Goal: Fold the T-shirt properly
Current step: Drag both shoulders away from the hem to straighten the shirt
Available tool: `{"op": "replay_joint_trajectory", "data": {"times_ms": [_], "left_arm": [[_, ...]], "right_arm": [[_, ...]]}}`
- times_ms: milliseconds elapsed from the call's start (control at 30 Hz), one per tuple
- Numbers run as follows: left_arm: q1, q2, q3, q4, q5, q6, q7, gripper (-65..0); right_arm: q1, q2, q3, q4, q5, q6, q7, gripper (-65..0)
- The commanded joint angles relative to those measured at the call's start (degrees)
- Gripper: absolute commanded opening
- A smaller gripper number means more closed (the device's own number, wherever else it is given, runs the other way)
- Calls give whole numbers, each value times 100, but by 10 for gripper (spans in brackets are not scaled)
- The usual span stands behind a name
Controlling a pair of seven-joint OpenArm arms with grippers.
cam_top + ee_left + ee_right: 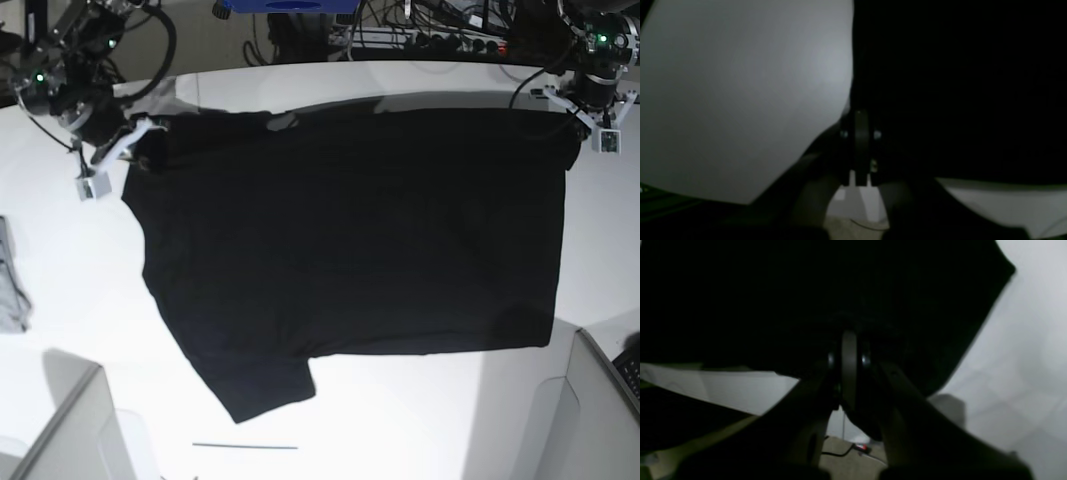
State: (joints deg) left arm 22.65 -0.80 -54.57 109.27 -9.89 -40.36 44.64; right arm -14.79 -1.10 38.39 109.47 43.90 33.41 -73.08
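The large plain black cloth T-shirt [350, 240] hangs spread over the white tabletop [80, 290], its far edge pinched — apparently — at each corner by the closed left tool [578, 130] and closed right tool [140, 140], likely to keep it taut for folding.

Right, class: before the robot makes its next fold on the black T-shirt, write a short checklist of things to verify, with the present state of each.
1. Left hand shut on the T-shirt: ok, it pinches the far corner on the base view's right.
2. Right hand shut on the T-shirt: ok, at the far corner on the base view's left.
3. Far edge taut between the hands: ok, nearly straight.
4. Body flat on the white table: not ok, the far part is held up, but no big wrinkles show.
5. Near sleeve tucked in: not ok, it sticks out.
6. Grey cloth out of the way: ok, at the table's edge.
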Motion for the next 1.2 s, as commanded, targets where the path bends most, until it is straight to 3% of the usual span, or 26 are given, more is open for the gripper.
{"op": "replay_joint_trajectory", "data": {"times_ms": [0, 133, 300, 433, 533, 967, 1167], "left_arm": [[-37, -65, -25, 84, -35, 36, -73, -650], [-54, -65, -16, 84, -35, 36, -64, -650], [-63, -83, 125, 75, -44, 36, -64, -650], [-54, -83, 213, 75, -18, 36, -64, -650], [-81, -83, 221, 75, 220, 225, -99, -650], [-476, -92, 353, 66, 299, 269, -64, -650], [-916, -74, 388, 4, 1213, 251, -64, -650]], "right_arm": [[59, 62, 25, -6, 80, -84, 95, -650], [191, 62, -81, -86, 80, -330, 95, -650], [402, 71, -573, -112, 80, -374, 147, -650], [595, 62, -670, -411, 80, -769, 147, -650], [683, 80, -696, -569, 80, -778, 156, -650], [1131, 88, -696, -947, 72, -822, 156, -650], [1281, 88, -696, -956, 72, -822, 156, -650]]}}
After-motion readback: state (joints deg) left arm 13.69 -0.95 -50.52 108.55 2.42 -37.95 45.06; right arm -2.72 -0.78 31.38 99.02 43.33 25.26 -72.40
